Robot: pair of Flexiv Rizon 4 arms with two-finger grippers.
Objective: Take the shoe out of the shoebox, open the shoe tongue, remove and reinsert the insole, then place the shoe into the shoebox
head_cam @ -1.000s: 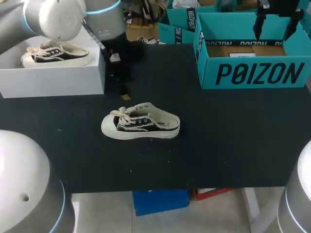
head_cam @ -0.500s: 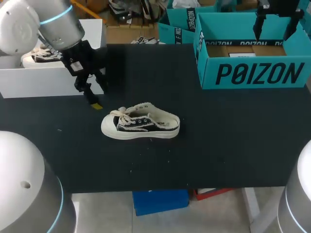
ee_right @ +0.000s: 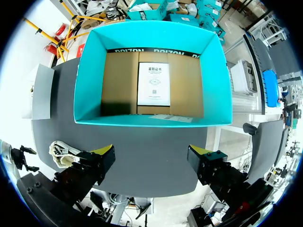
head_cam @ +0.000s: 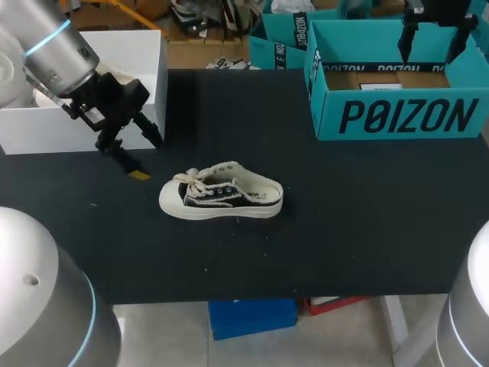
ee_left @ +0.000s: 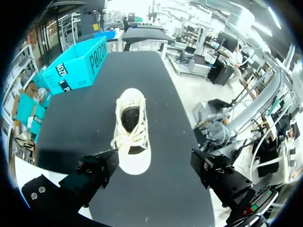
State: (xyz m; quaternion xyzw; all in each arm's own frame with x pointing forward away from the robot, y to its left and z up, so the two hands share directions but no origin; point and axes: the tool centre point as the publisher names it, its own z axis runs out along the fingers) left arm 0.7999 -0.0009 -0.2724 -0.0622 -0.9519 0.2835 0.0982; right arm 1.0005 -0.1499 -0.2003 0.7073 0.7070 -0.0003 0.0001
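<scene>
One shoe [head_cam: 221,200], black canvas with a cream sole and cream laces, lies on its sole near the middle of the black table [head_cam: 344,229], toe toward the robot's left and well apart from both boxes. The left gripper [head_cam: 150,159] hangs just beside the shoe's toe, in front of the white box [head_cam: 84,131] at the table's far left corner; its jaws stand wide apart with nothing between them, and one yellow tip shows well above the tabletop. From the left wrist view the shoe lies ahead of those spread fingers, toe nearest, its dark opening and loose laces facing up. The teal shoebox [head_cam: 397,116] sits at the far right of the table, open at the top. The right gripper [head_cam: 432,38] is above it, jaws likewise apart and holding nothing. The right wrist view looks down into the shoebox, where a white printed card [ee_right: 154,84] lies flat on the brown cardboard floor.
</scene>
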